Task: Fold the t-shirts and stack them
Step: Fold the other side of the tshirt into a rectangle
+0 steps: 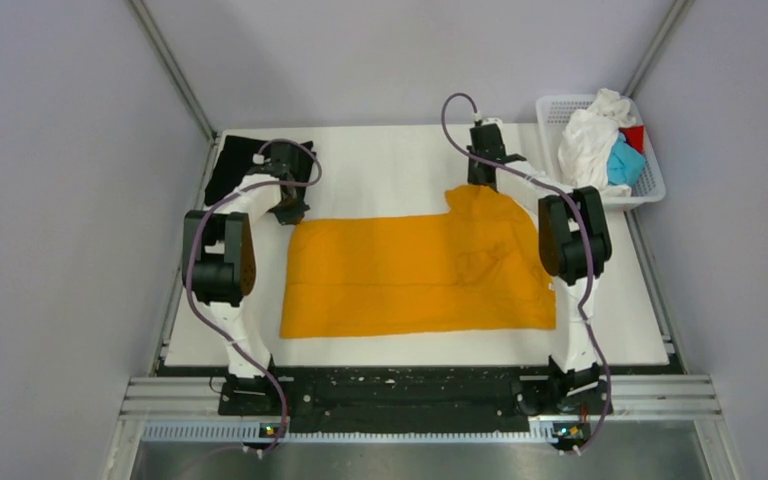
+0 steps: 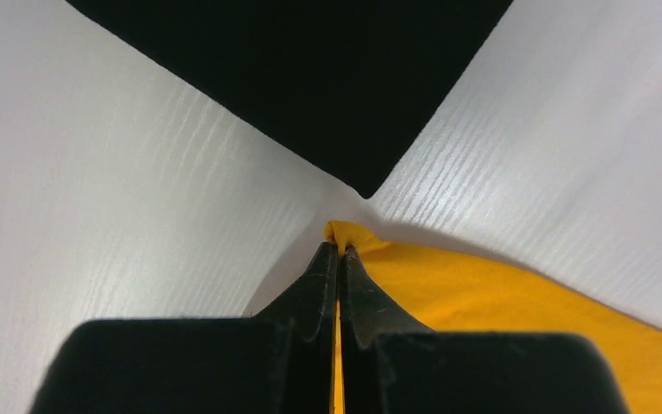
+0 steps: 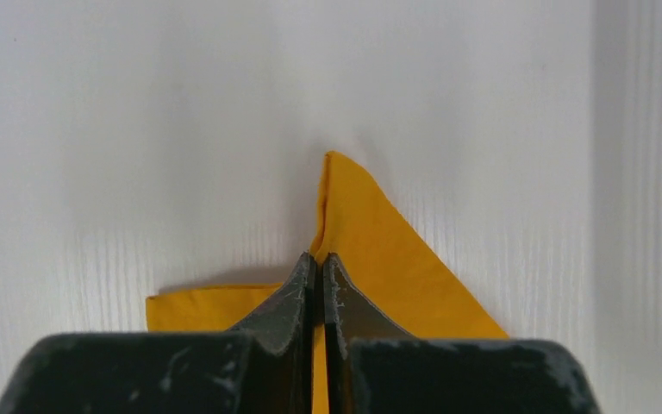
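Both grip the orange-yellow t-shirt [image 1: 410, 275]: left hand [image 2: 340, 252] clenched on its far-left corner, right hand [image 3: 317, 259] clenched far-right.

Plain orange-yellow t-shirt [image 1: 415, 275] glowing mid-scene on the white table [image 1: 380, 160], faint ribbed grain showing. Far left, a solid black t-shirt [image 1: 232, 165]. Far right, the white mesh basket [image 1: 650, 190] holds a white t-shirt [image 1: 588, 140], a light blue t-shirt [image 1: 620, 165] and a flash of red t-shirt [image 1: 636, 135].

Table [image 1: 400, 160] centre: spread t-shirt [image 1: 415, 275], with left gripper [image 1: 290, 212] at its far-left corner and right gripper [image 1: 480, 180] at its far-right corner. Far left: folded t-shirt [image 1: 235, 160]. Far right: basket [image 1: 560, 108], crumpled t-shirts [image 1: 590, 140] inside.
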Robot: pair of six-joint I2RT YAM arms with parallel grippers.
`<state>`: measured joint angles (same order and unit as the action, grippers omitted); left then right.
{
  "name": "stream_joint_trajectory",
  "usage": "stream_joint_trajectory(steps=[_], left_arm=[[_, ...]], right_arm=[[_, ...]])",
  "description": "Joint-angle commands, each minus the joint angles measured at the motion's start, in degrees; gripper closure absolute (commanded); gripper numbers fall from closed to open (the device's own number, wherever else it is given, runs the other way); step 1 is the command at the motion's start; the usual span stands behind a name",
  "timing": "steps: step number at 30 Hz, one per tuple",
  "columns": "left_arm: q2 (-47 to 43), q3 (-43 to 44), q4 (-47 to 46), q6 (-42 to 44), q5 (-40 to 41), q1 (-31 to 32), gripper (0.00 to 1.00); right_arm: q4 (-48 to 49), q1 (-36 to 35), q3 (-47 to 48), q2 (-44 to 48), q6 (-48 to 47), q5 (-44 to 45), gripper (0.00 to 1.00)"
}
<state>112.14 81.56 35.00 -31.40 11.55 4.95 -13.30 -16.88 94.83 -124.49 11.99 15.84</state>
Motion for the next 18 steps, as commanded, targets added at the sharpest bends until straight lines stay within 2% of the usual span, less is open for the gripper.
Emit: stream_joint_trajectory(steps=[1,10,18], left_arm=[[-8.0,-5.3,-6.6,-0.2,-1.9,-0.1,1.00],[-19.4,-18.8,-14.3,-1.0,-3.3,1.9,1.00],[-29.4,-28.4,-16.1,-2.6,-1.9,3.7,1.00]], right_arm=[[-0.5,-0.4,-6.8,9.9,0.2,-3.1,1.00],[-1.1,-2.2,-24.0,28.6,4.0,-5.1,1.00],[-6.3,-3.5,-33.4,42.6,4.4,-5.3,1.00]])
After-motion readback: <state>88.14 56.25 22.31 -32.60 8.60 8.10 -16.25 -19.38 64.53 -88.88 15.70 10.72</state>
